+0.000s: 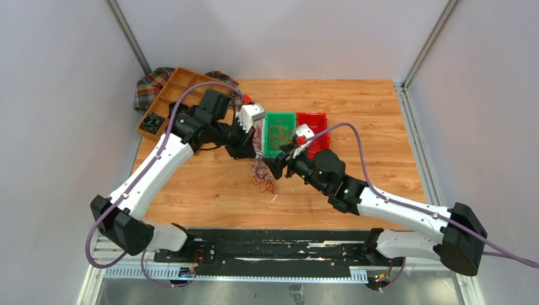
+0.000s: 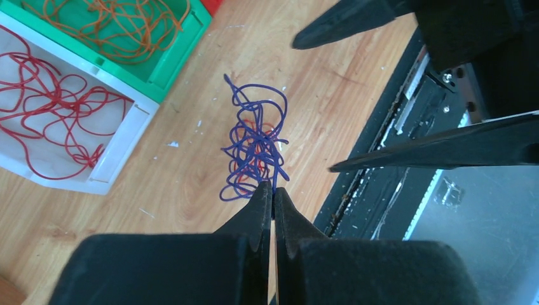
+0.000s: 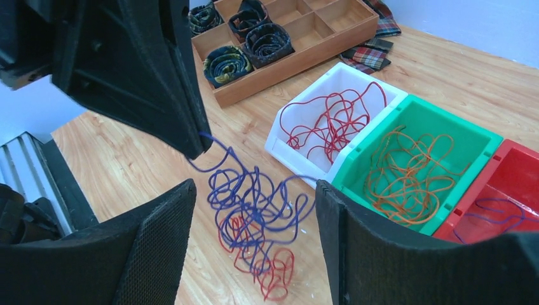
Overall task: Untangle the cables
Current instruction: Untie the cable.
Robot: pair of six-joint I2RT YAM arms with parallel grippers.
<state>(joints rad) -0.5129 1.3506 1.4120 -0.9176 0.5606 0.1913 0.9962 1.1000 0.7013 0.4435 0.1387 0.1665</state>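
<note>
The cables (image 1: 261,173) are a clump of purple and red wires hanging just above the wooden table. My left gripper (image 1: 252,152) is shut on a purple strand at the top of the clump. In the left wrist view its tips (image 2: 274,194) pinch that strand and the clump (image 2: 254,143) dangles below. My right gripper (image 1: 275,167) is open and empty right beside the clump. In the right wrist view its fingers (image 3: 254,213) stand on either side of the clump (image 3: 254,222), apart from it. The left gripper (image 3: 159,95) shows there at upper left.
A white bin (image 3: 286,155) holds red wires, a green bin (image 3: 457,121) orange wires, and a red bin (image 3: 508,171) a purple wire. They stand in a row behind the clump. A wooden organiser (image 1: 168,95) with black coiled bundles and a plaid cloth (image 1: 151,82) lie at back left.
</note>
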